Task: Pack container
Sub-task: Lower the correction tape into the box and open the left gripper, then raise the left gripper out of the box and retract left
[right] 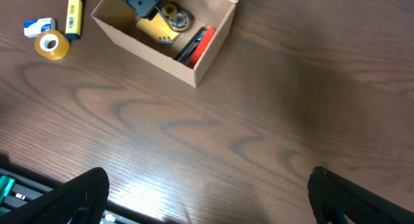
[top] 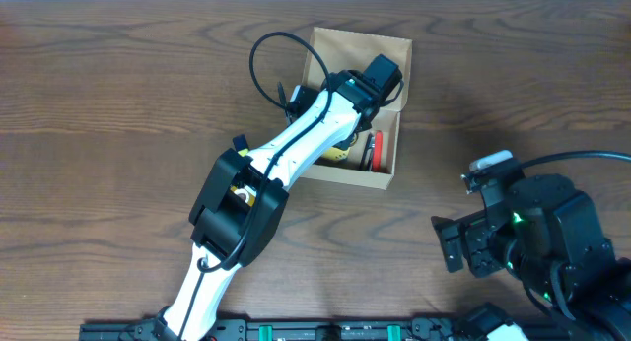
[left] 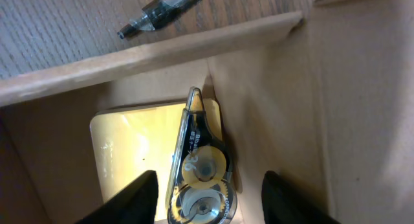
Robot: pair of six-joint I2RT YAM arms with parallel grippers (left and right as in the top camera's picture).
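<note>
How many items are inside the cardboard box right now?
3: pale yellow square pad, clear correction-tape dispenser lying on it, red-and-black item beside them. The left gripper may hide others.

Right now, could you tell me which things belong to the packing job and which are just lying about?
In the job: container, left gripper, correction tape, yellow pad, red-and-black item inside.
Lying about outside it: tape roll, yellow marker, blue-white item, pen; right gripper idle.

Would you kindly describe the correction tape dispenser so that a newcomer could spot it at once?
On the wooden table sits an open tan cardboard box. Inside, on a pale yellow pad, lies the correction tape dispenser. Its clear shell with yellowish reels inside sets it apart from the red and black item beside it.
</note>
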